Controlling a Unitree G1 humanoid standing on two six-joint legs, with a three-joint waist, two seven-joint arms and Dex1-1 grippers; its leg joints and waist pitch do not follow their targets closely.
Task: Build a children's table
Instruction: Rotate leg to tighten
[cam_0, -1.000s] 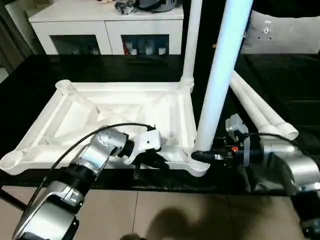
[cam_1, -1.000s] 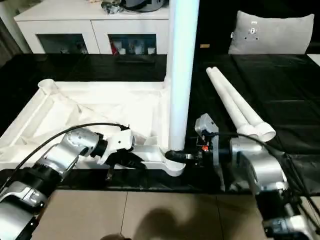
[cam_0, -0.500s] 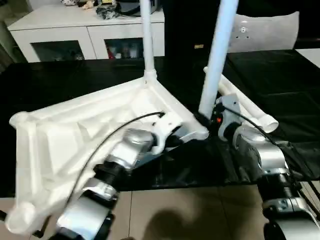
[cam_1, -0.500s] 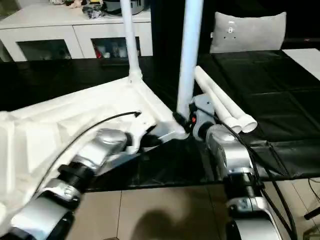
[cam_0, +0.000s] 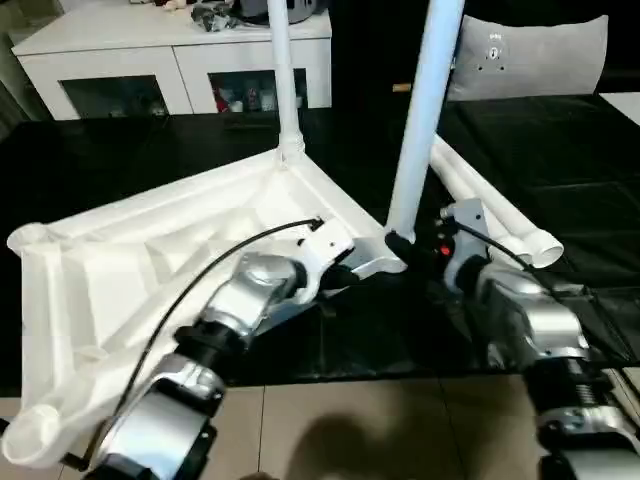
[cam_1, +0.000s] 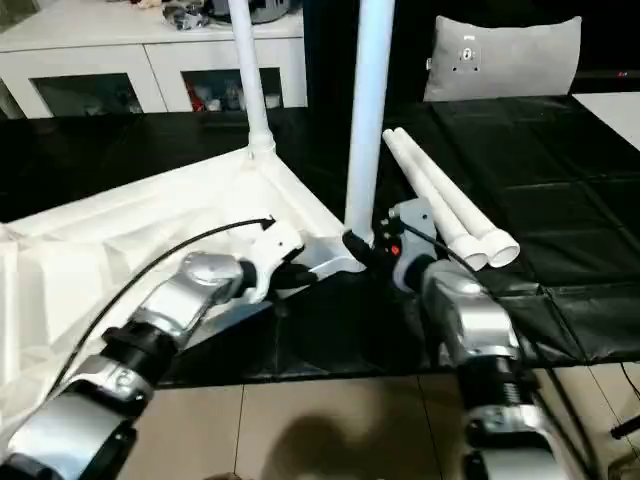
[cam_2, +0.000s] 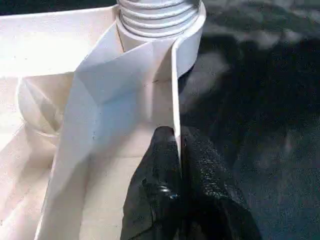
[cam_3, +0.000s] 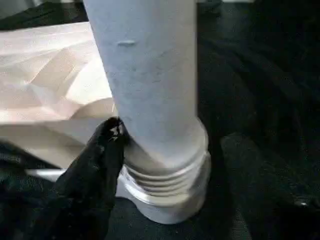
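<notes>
While its two black fingers press together on a thin white rim, the left gripper (cam_2: 179, 150) pinches the edge wall of the tabletop (cam_0: 150, 260) close to one corner socket. That socket (cam_2: 165, 30) holds the threaded end of a leg, just beyond the fingertips. From the head camera, the left forearm (cam_0: 240, 305) reaches in from the lower left, a black cable looping over it, to meet the top's near corner.

On the other side of that same corner, the right gripper (cam_0: 400, 245) sits at the base of the near leg (cam_0: 420, 110). One black finger (cam_3: 102, 150) touches the leg just above its threads, and the other finger (cam_3: 270, 185) stands off to the far side, apart from it, so the jaws look spread around the leg rather than clamped; the blur makes this hard to confirm.

Upside down on a black surface (cam_0: 560, 170), the tabletop shows its ribbed underside and lies turned at an angle, one corner jutting over the front edge toward the floor (cam_0: 350, 430). Two legs stand upright in its sockets: the near one by the grippers and a far leg (cam_0: 282, 70) at the back corner. Two loose legs (cam_0: 490, 205) lie side by side on the black surface to the right. Behind are a white cabinet (cam_0: 170, 60) and a grey cushion (cam_0: 530, 55).
</notes>
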